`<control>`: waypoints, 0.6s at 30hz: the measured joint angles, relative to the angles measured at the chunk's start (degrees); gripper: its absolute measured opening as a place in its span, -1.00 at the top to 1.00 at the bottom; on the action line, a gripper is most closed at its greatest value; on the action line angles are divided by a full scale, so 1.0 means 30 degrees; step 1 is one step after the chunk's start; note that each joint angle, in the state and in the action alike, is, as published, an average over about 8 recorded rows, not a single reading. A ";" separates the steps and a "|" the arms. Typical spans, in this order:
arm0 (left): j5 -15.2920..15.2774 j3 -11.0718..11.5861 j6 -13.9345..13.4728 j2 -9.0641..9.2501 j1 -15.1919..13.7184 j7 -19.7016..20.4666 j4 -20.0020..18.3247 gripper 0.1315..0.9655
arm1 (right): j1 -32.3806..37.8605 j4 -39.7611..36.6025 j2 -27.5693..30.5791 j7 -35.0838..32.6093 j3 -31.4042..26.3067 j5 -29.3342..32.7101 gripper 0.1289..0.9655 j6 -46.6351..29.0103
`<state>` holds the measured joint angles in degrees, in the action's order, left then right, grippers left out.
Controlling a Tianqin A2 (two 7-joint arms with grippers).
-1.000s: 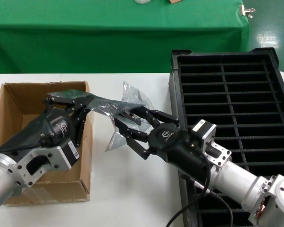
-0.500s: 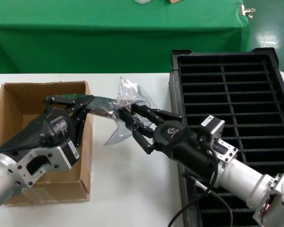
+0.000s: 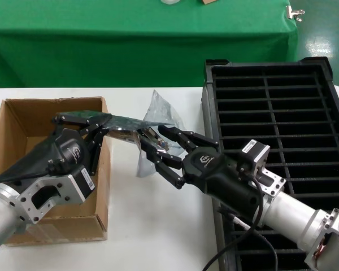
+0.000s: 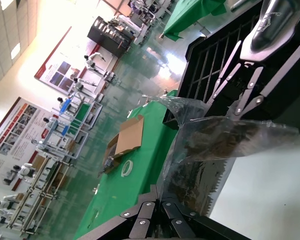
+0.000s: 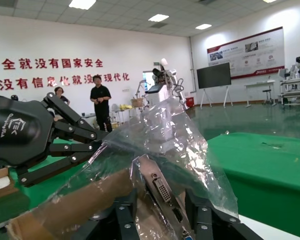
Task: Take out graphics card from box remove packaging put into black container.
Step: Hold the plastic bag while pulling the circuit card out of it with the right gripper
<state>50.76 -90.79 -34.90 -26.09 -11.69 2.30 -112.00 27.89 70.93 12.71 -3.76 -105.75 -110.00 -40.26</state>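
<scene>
White tabletop [image 3: 158, 226], green-draped table [image 3: 141, 51] just behind it, glossy green floor [image 3: 325, 39] beside that table, white wall with red Chinese lettering [image 5: 55, 72], ceiling light panels [image 5: 160, 17]

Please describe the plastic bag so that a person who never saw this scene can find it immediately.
Start at the white table, between the brown cardboard box and the black slotted tray. There the left pincer holds a flat dark card, and the right pincer is open around its end. The anti-static bag is the crinkled, translucent grey film around it.

Likely a robotics training hall, green-clothed tables [image 3: 141, 51], wall banner [image 5: 50, 72], other robot stations [image 4: 110, 35]
</scene>
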 joint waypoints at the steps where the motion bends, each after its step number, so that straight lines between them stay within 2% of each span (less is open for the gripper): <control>1: 0.0000 0.0000 0.0000 0.0000 0.0000 0.0000 0.0000 0.98 | -0.0010 0.0009 0.0023 0.0012 -0.0004 -0.0004 0.49 -0.0032; 8: 0.0000 0.0000 0.0000 0.0000 0.0000 0.0000 0.0000 0.98 | 0.0069 -0.0141 0.0074 0.0017 0.0084 -0.0097 0.25 -0.0173; 18: 0.0000 0.0000 0.0000 0.0000 0.0000 0.0000 0.0000 0.98 | 0.0336 -0.0491 -0.0041 0.0075 0.0244 -0.0297 0.27 -0.0320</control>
<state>50.76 -90.79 -34.90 -26.09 -11.69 2.30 -112.00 28.90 69.46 12.58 -3.54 -105.01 -110.89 -41.22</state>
